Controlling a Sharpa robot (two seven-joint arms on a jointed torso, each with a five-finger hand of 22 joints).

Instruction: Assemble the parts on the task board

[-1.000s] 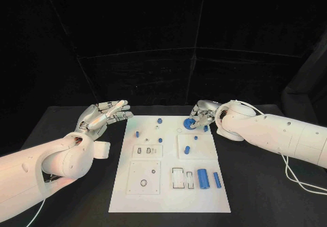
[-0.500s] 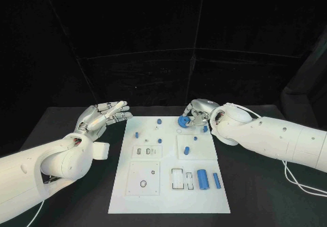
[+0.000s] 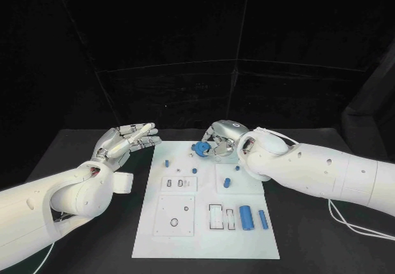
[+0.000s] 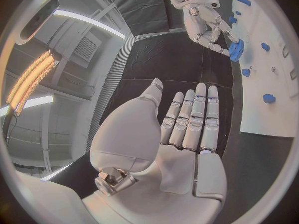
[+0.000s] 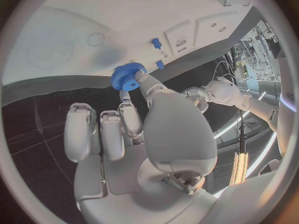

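- Gear (image 3: 200, 147), blue and toothed, is sitting pinched in the fingers (image 5: 148, 84) of the right hand (image 3: 219, 139), over the far end of the task board (image 3: 204, 242); its flat face is tilting toward the camera in the head view, its bore axis standing roughly upright.
- Right hand is now hovering further toward the board's middle than a second ago, the gear having travelled with it from the far right corner.
- Left hand (image 3: 126, 141) is resting open beside the board's left edge, above the black tabletop (image 3: 82, 148), fingers straight, close together and holding nothing, unchanged.
- Blue cylinders (image 3: 244, 216) are lying near the board's right edge, long axes running along the board's length, unmoved.
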